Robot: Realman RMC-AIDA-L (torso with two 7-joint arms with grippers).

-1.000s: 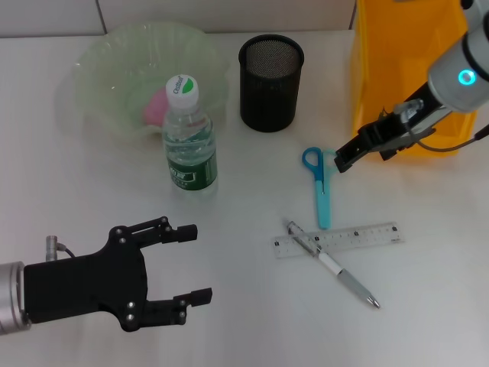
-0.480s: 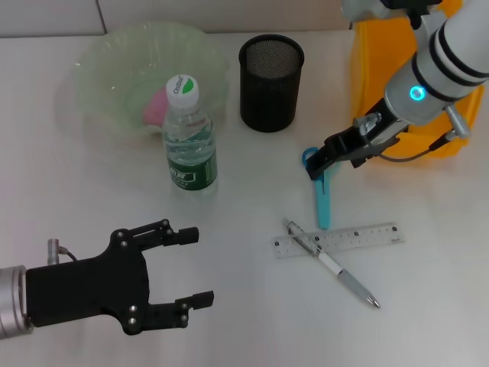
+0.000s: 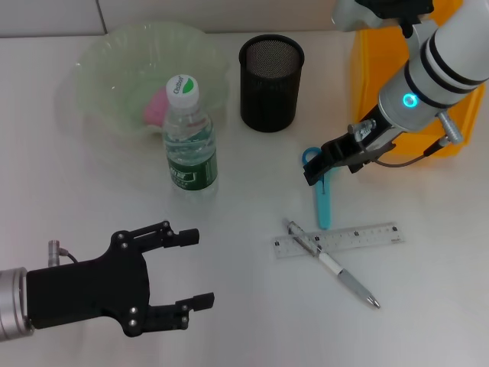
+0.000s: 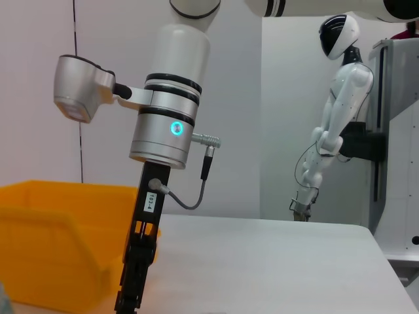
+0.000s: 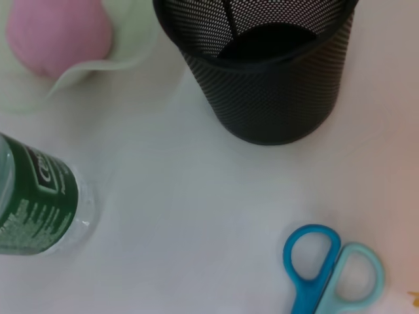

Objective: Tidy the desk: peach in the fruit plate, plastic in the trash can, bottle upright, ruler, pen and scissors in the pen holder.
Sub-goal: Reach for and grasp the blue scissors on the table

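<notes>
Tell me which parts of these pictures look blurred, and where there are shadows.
Right wrist view: the pink peach and green-labelled plastic bottle look soft. Head view: the black mesh pen holder casts a faint shadow on the white table. Left wrist view: no clear shadows.

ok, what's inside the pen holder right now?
The pen holder looks empty: the right wrist view shows only mesh wall and part of its dark floor. The near rim hides the rest of the floor. Scissors, pen and ruler all lie on the desk.

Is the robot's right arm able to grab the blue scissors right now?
Probably yes. The right gripper hangs right over the scissors, near their handles, and nothing lies on top of them. The pen and ruler lie apart, nearer the robot.
</notes>
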